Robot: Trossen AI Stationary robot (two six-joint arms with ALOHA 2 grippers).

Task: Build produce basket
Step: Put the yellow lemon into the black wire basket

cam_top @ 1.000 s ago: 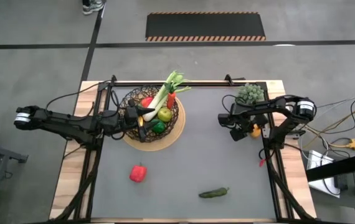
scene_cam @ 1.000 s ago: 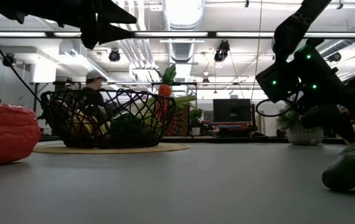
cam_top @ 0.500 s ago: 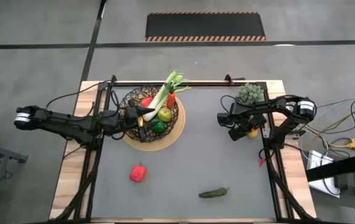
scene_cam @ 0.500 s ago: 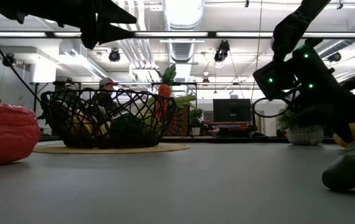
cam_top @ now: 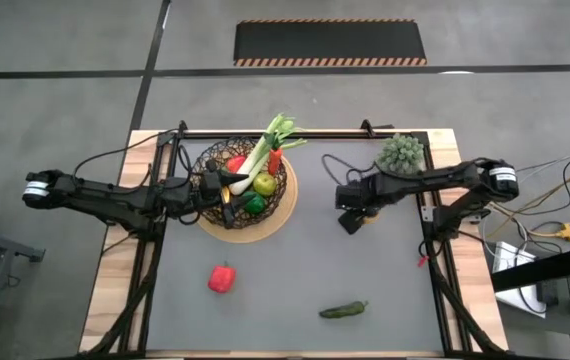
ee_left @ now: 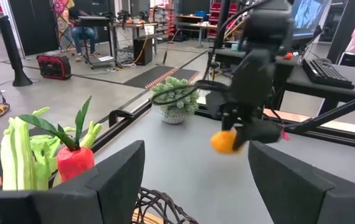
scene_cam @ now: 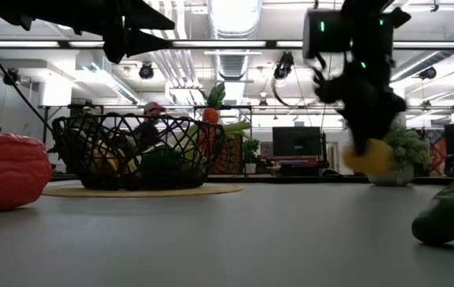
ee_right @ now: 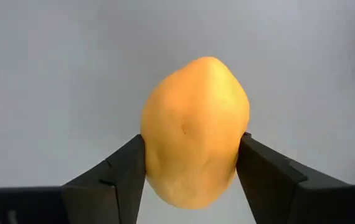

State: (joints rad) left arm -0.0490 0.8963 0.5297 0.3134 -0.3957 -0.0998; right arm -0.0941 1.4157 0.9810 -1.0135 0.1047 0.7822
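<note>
The dark wire basket (cam_top: 283, 186) stands on its tan base disc (cam_top: 277, 224) at the table's far left. It holds the leek (cam_top: 262, 150), carrot (cam_top: 276, 158), green apple (cam_top: 264, 184) and other produce. My left gripper (cam_top: 227, 190) hangs open over the basket's left part and touches nothing; its spread fingers also show in the left wrist view (ee_left: 196, 171). My right gripper (cam_top: 351, 215) is to the right of the basket, shut on the yellow lemon (ee_right: 195, 134), which also shows in the low view (scene_cam: 368, 155). My right gripper pinches the lemon between its two fingers, one on each side of its belly (ee_right: 152, 155). The fingers come from above, pointing down. The lemon hangs below the gripper, lifted clear of the table (scene_cam: 368, 157).
A red pepper (cam_top: 222, 278) lies on the table near the front left, and a dark cucumber (cam_top: 343, 310) near the front middle. A spiky grey-green plant (cam_top: 402, 152) stands at the far right. Grey table lies open between the basket and my right gripper.
My right gripper has gone toward the table's left edge, toward the basket, carrying the lemon away from the plant and the right edge. The lemon stays in the hold, clear of the table.
</note>
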